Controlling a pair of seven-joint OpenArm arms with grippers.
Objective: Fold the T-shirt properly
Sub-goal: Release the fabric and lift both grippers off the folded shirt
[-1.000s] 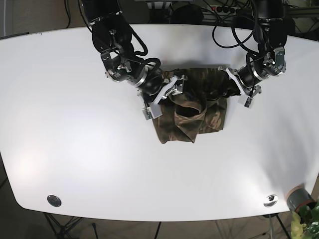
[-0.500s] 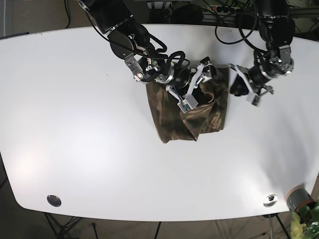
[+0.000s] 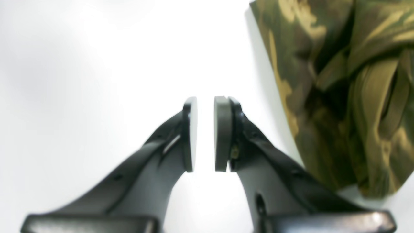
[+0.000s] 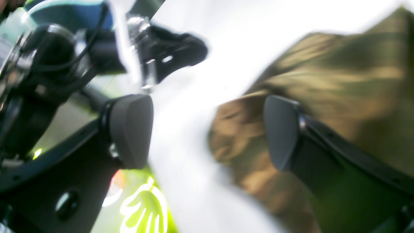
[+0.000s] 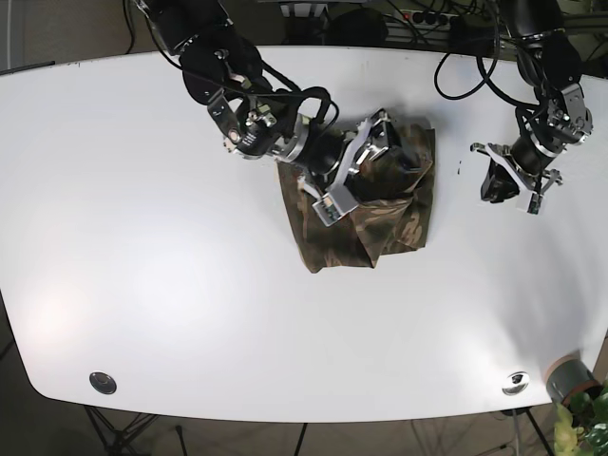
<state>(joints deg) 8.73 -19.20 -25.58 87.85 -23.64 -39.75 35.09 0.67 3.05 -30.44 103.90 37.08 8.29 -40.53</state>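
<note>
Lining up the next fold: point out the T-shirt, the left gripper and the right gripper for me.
T-shirt (image 5: 328,242), base view, on the flat lower left part.
left gripper (image 3: 205,132), left wrist view, in the narrow gap between the pads.
right gripper (image 4: 207,129), right wrist view, midway between the widely parted pads.

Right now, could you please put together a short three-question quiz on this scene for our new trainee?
1. True or false: the left end effector is holding the T-shirt.
2. Which end effector is over the T-shirt: A) left, B) right?
3. Fill in: the T-shirt's pattern is ____.

Key: 1. False; it is apart from the cloth, over bare white table, pads slightly apart. 2. B. 3. Camouflage.
</note>
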